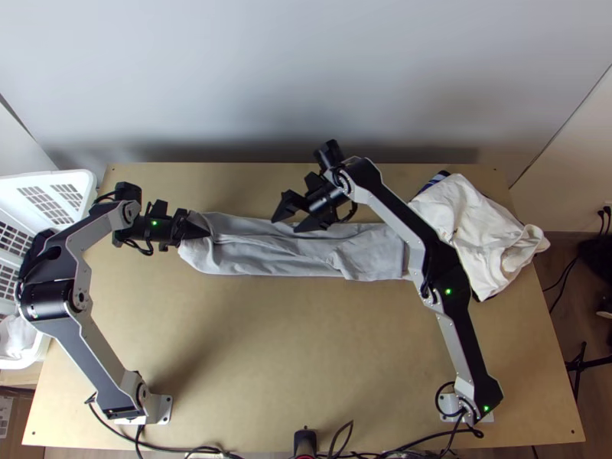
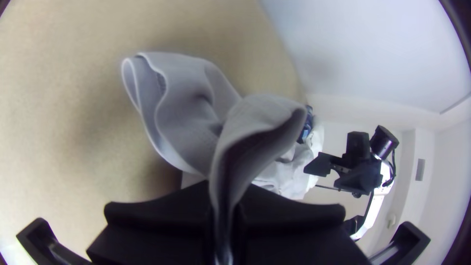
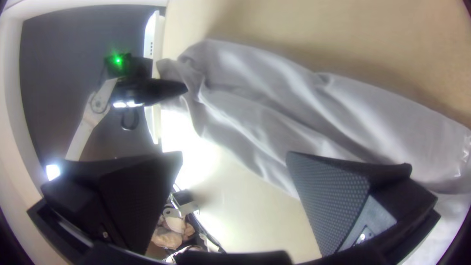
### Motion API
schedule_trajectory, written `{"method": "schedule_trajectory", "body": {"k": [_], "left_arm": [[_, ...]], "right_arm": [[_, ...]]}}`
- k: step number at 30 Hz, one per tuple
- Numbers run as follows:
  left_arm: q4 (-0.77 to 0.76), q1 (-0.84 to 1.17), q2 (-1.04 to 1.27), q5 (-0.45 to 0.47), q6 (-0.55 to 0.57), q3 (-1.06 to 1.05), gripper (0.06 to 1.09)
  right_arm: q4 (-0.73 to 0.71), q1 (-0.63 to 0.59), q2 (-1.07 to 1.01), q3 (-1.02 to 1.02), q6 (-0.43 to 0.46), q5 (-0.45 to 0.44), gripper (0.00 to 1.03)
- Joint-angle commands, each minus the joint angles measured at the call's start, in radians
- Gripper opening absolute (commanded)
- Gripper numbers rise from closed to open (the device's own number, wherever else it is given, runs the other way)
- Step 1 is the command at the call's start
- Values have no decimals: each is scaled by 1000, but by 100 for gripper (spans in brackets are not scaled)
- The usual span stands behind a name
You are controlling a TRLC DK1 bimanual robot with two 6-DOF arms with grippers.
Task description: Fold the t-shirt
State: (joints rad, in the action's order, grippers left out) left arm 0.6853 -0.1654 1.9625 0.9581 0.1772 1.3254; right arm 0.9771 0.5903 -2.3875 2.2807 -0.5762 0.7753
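T-shirt (image 1: 260, 256), smooth grey fabric softly creased, lies in a long strip across the wooden table (image 1: 291, 344) — lengthwise folding apparently done, crosswise folds left. The left gripper (image 2: 223, 196) pinches one puckered end; the right gripper (image 1: 285, 226), fingers parted, hangs above — crumpled white cloth (image 1: 478, 237) beyond.

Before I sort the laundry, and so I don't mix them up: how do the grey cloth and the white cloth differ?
The grey cloth lies in a long strip; the white cloth is bunched. The left gripper pinches the grey cloth's end, but no gripper holds the white cloth. Both rest on the table.
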Motion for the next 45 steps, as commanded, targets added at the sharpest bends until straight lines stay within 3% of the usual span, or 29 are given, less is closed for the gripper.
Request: {"method": "schedule_trajectory", "body": {"k": [1, 9, 19, 26, 34, 45], "left_arm": [[-15, 1, -27, 11, 50, -15, 10], [-15, -19, -57, 18, 93, -8, 10], [-30, -16, -145, 48, 163, 0, 10], [-61, 38, -220, 48, 231, 11, 10], [-104, 156, -246, 47, 312, 49, 10], [-326, 360, -232, 33, 562, 159, 10]], "right_arm": [[-9, 60, 34, 22, -17, 15, 98], [-37, 89, -72, 22, -28, 15, 98], [-72, 42, -134, 30, -40, 9, 98], [-32, 6, 111, -35, -65, 12, 98], [-5, -113, 337, -67, -105, 12, 98], [-140, -228, 524, -500, -103, -18, 98]]}}
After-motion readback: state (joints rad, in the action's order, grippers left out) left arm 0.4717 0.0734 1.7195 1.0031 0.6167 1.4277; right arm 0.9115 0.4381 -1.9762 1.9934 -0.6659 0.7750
